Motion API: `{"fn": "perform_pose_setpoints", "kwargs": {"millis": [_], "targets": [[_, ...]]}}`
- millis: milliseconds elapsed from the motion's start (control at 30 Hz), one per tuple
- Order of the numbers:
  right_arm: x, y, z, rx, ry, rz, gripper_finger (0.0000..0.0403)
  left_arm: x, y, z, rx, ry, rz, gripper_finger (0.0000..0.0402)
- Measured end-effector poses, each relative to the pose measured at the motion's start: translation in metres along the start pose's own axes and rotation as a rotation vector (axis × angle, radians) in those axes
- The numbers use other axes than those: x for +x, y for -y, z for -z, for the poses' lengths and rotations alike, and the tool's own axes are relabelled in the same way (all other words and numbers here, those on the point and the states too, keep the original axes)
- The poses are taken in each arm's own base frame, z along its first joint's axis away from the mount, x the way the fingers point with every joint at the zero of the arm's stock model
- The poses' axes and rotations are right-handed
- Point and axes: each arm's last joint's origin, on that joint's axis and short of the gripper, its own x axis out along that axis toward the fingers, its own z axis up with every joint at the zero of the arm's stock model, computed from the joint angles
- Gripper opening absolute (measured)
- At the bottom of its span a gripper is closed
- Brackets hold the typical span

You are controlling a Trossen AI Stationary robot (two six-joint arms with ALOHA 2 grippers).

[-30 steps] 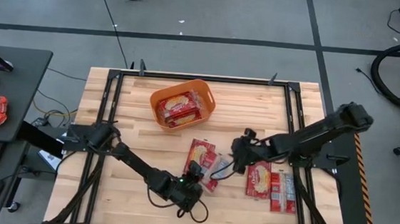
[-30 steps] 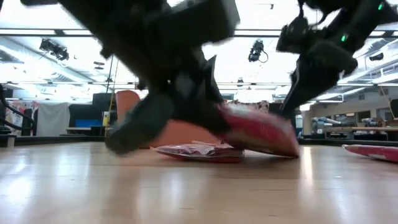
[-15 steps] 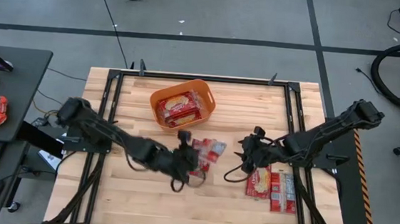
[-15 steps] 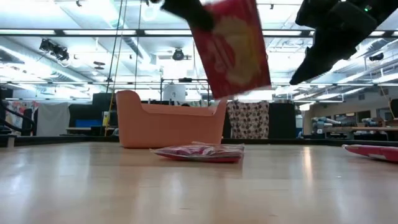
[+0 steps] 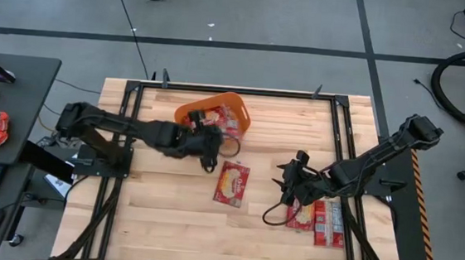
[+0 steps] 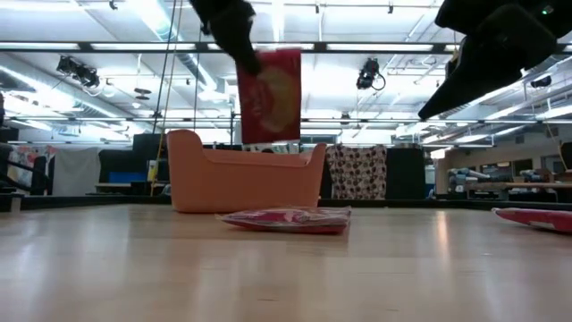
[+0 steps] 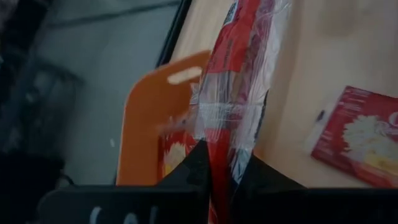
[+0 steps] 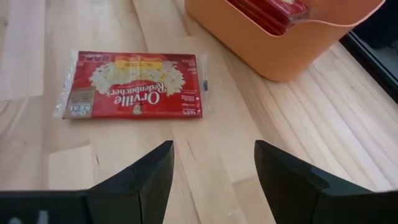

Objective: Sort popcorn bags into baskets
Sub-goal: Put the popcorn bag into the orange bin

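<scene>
- The left hand (image 5: 207,145) is clamped on a red popcorn bag (image 6: 268,96), its two dark fingers (image 7: 198,163) pinching the packet's lower edge in the left wrist view.
- That held bag hangs upright in the air, above and just in front of the orange basket (image 6: 246,182) in the low view; from above, the left hand sits at the basket's near rim.
- The basket (image 5: 238,114) stands on the far middle part of the wooden desk (image 5: 152,207) and already holds several red bags (image 8: 270,11), stacked inside it.
- One more popcorn bag (image 5: 231,184) lies flat on the desk, near the basket and between the two arms, touching neither hand; the right wrist view shows it label-up, apart from the basket wall.
- The right hand (image 5: 288,184) hovers above the desk with its fingers (image 8: 146,177) spread wide and nothing between them.
- Just beside the right hand, on its outer side, a small group of bags (image 5: 319,217) lies flat on the desk, side by side.
- In the low view, the edge of one of these bags (image 6: 536,217) shows at the right of the desk.
</scene>
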Motion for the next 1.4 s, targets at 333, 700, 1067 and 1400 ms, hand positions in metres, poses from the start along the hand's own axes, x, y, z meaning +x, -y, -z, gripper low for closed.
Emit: {"fn": "perform_pose_setpoints", "kwargs": {"millis": [333,700,1067,1400], "targets": [[-0.003,-0.004,0.001,-0.013,0.008,-0.019,0.0228,0.020,-0.045,0.008,-0.258,-0.231,0.124,0.0034],[-0.003,-0.003,0.001,-0.027,0.029,0.018,0.0228,0.022,-0.084,0.009,-0.520,-0.389,0.146,0.0034],[0.002,0.002,-0.005,-0.060,0.056,0.064,0.0228,0.038,-0.094,-0.023,-0.467,-0.523,0.084,0.0034],[0.002,0.002,-0.005,-0.073,0.055,0.063,0.0228,0.071,-0.086,-0.033,-0.271,-0.532,0.102,0.0034]]}}
